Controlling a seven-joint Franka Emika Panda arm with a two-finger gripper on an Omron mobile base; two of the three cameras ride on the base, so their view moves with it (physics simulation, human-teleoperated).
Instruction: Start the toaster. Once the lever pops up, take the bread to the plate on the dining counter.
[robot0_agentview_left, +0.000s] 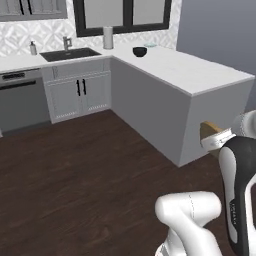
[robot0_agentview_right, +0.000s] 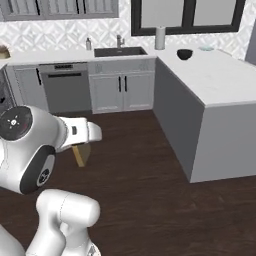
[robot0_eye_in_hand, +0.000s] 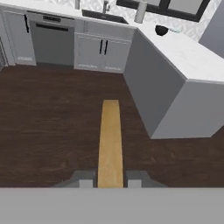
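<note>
My gripper (robot0_eye_in_hand: 110, 179) is shut on the bread (robot0_eye_in_hand: 109, 140), a golden-brown slice seen edge-on between the two finger tips, held above the dark wood floor. The same bread (robot0_agentview_left: 209, 129) pokes out beside the hand at the right edge of the left base view, and the bread (robot0_agentview_right: 82, 154) hangs under the hand in the right base view. The dining counter (robot0_agentview_left: 200, 75) (robot0_agentview_right: 220, 80) (robot0_eye_in_hand: 197, 61) stretches ahead and to the right. Far back on it lies the pale plate (robot0_agentview_left: 150, 45) (robot0_agentview_right: 206, 48) (robot0_eye_in_hand: 175, 30). The toaster is out of view.
A dark bowl (robot0_agentview_left: 140, 51) (robot0_agentview_right: 184, 54) sits next to the plate. A sink (robot0_agentview_left: 70, 54), a paper towel roll (robot0_agentview_left: 108, 37) and a dishwasher (robot0_agentview_right: 67, 85) line the back wall. Open floor (robot0_eye_in_hand: 52, 113) lies between me and the cabinets.
</note>
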